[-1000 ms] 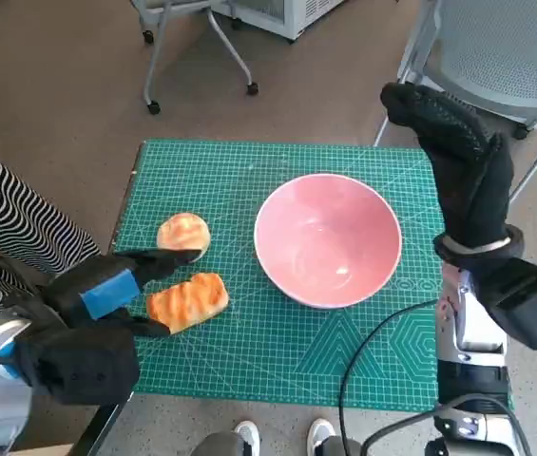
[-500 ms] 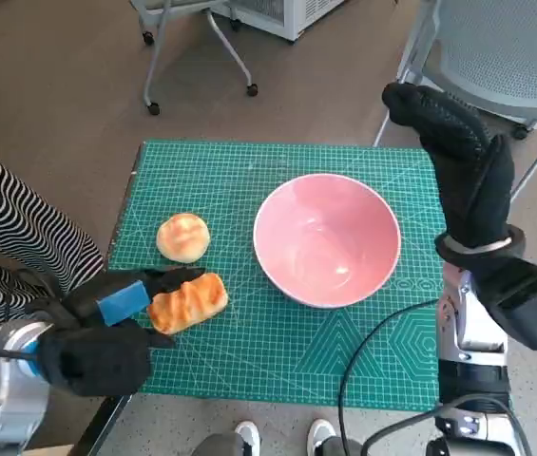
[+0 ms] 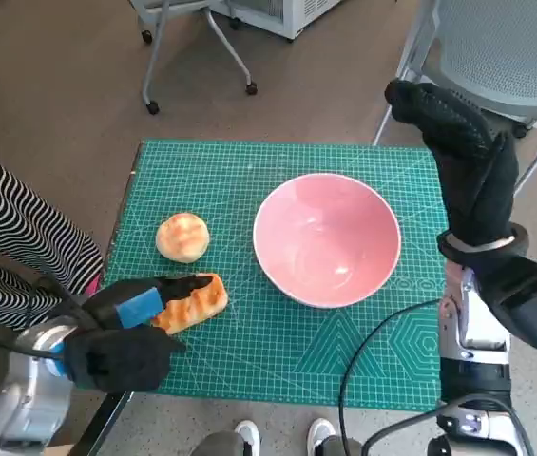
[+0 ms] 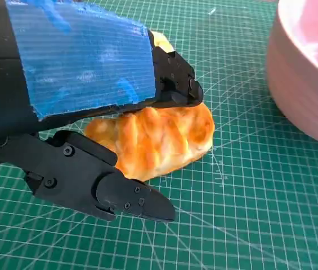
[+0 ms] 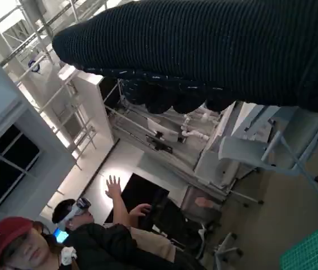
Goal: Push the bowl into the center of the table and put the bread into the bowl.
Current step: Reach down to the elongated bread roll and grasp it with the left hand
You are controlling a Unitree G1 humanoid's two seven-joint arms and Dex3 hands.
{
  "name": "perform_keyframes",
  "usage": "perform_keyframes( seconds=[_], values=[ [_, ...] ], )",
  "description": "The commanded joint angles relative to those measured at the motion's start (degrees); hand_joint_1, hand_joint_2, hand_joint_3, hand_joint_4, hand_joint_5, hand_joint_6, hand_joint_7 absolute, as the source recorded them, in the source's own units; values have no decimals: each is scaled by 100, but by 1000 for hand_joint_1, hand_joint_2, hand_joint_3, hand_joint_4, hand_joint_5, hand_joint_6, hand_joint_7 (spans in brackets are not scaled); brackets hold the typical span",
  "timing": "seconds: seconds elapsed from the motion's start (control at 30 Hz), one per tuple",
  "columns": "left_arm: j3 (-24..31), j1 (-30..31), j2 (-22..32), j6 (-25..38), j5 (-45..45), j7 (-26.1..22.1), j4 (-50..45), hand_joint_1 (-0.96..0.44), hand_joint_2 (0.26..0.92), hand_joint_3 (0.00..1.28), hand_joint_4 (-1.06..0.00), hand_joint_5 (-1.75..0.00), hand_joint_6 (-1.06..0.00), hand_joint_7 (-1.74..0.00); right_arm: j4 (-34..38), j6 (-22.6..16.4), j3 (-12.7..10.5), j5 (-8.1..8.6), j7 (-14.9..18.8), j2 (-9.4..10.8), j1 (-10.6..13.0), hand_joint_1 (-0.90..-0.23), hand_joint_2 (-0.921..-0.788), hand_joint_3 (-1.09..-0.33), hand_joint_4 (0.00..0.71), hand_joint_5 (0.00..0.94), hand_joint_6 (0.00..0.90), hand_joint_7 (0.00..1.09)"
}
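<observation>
Left hand (image 3: 125, 328) lowered, fingers apart around bread (image 3: 189, 302) | bread's long axis aims toward bowl (image 3: 327, 237) | right hand (image 3: 463, 157) raised, holding nothing

Even, soft indoor light, sharp frames, faint wide-angle bending at edges.

Left hand (image 3: 127, 328), black with blue tape across its back: low at the near left table corner, fingers (image 4: 119, 194) apart and reaching forward, nothing clasped. Right hand (image 3: 463, 157), black knitted glove on a pale forearm: raised upright, fingers extended, empty.
</observation>
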Motion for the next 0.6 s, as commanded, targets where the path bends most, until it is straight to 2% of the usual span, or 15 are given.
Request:
perform_keyframes(
  seconds=[0.03,0.27,0.37,0.47,0.57,0.6],
  values=[
    [-76,10,-131,-184,186,277,178,-493,920,39,-449,-50,-360,-112,41,5,-16,65,71,-20,74,-697,-921,-626,152,3,-1,536],
    [-148,133,-284,-559,573,948,485,-358,909,18,-605,-119,-494,-167,75,-61,-19,116,140,-8,83,-693,-921,-623,153,3,-1,534],
    [-202,150,-315,-740,766,1220,676,-286,903,11,-713,-178,-564,-198,101,-94,-20,139,171,3,72,-687,-921,-621,153,3,-1,535],
    [-223,149,-323,-883,868,1370,817,-236,901,4,-697,-418,-623,-210,102,-122,-10,147,183,9,72,-683,-921,-621,153,3,-1,536],
    [-231,139,-312,-1066,925,1526,999,-174,897,4,-660,-759,-674,-261,112,-154,-2,167,208,17,69,-677,-921,-623,152,3,-1,533],
    [-226,137,-310,-1123,936,1563,1050,21,906,32,-663,-934,-686,-309,112,-158,-1,176,216,19,68,-674,-921,-624,152,2,-1,532]
  ],
)
